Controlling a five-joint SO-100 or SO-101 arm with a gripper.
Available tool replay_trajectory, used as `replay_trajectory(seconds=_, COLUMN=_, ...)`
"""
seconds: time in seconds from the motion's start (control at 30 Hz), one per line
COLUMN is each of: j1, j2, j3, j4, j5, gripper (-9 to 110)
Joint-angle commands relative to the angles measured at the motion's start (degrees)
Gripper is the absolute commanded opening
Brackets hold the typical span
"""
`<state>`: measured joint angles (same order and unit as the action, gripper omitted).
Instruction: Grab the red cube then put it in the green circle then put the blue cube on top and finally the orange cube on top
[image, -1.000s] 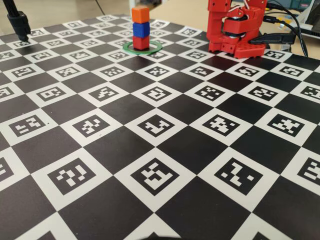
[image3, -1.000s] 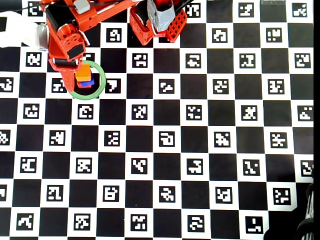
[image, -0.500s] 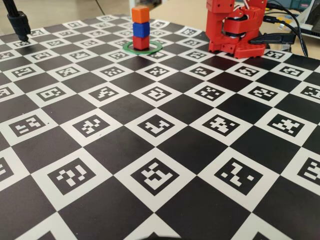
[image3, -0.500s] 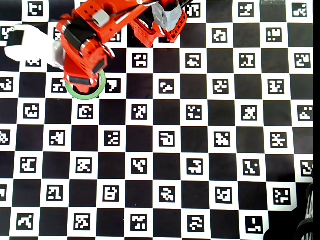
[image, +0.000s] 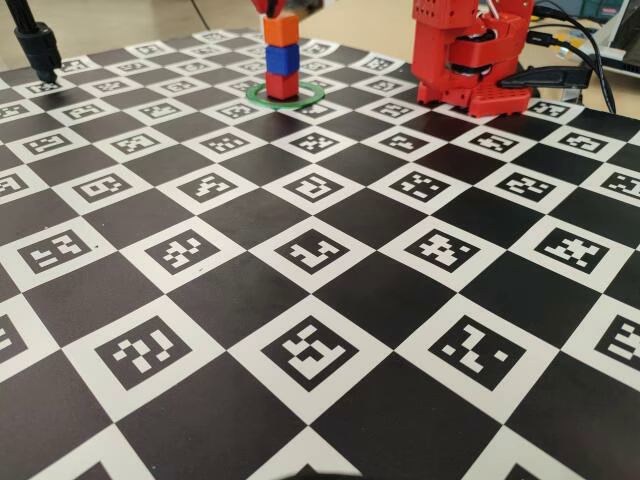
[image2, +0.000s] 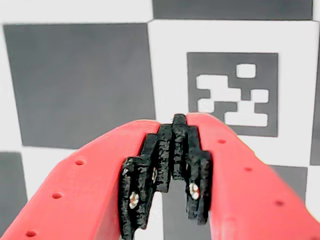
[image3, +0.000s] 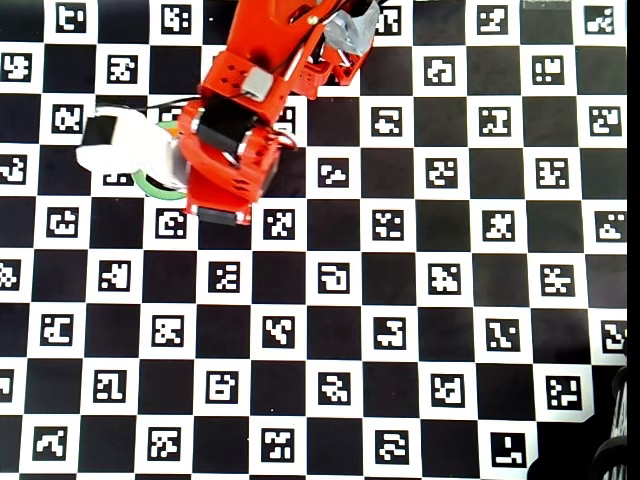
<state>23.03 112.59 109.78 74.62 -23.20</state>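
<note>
In the fixed view the red cube (image: 282, 86) stands inside the green circle (image: 300, 99). The blue cube (image: 283, 60) sits on it and the orange cube (image: 283, 31) tops the stack. A bit of the red arm shows at the top edge just above the stack, clear of it. The wrist view shows my gripper (image2: 179, 120) shut, its black pads (image2: 150, 170) meshed with nothing between them, over a checkerboard marker. In the overhead view the arm (image3: 230, 150) covers the stack, and only an arc of the green circle (image3: 150, 186) shows.
The arm's red base (image: 470, 60) stands at the back right with cables (image: 590, 55) behind it. A black camera stand (image: 38, 45) rises at the back left. The checkerboard mat (image: 320, 300) spreads toward the front.
The arm has come lower and swung right and forward in the overhead view, now covering the cubes there. The three-cube stack has not moved.
</note>
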Motion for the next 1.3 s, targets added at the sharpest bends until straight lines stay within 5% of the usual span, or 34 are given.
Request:
replay_trajectory(seconds=0.0, j1=-3.08, j2=12.83, j3=7.21, j4=-7.65, j5=-6.68, gripper=-6)
replay_trajectory(seconds=0.7, j1=-15.38, j2=46.14, j3=43.24, j4=-26.28, j5=-40.52, gripper=-6)
replay_trajectory(seconds=1.27, j1=-20.57, j2=71.28, j3=65.83, j4=-13.8, j5=-49.13, gripper=-6)
